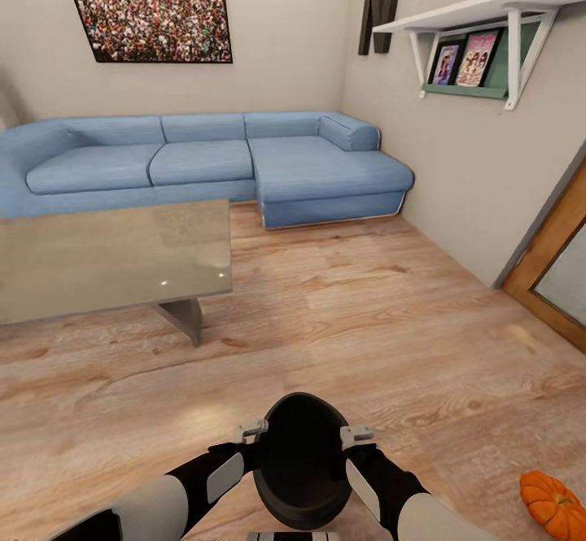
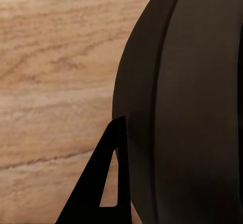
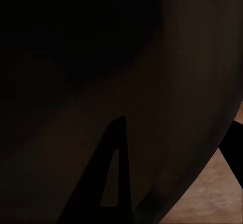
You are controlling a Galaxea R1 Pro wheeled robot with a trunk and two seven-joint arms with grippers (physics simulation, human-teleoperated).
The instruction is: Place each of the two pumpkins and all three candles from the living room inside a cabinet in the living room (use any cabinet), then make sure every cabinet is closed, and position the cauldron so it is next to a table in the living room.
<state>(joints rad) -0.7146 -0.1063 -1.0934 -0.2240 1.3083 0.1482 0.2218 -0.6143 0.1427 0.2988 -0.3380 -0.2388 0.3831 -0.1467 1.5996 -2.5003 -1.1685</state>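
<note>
Black cauldron sits clamped between left gripper and right gripper, near the pale-grey table; a pumpkin lies right.

Matt black cauldron, glossy grey table, grained wood floor, seemingly cloth sofa

Head view looks forward and down from high over both arms, across the floor to the sofa. Both wrist views sit pressed close against the cauldron, shared by all views.
</note>
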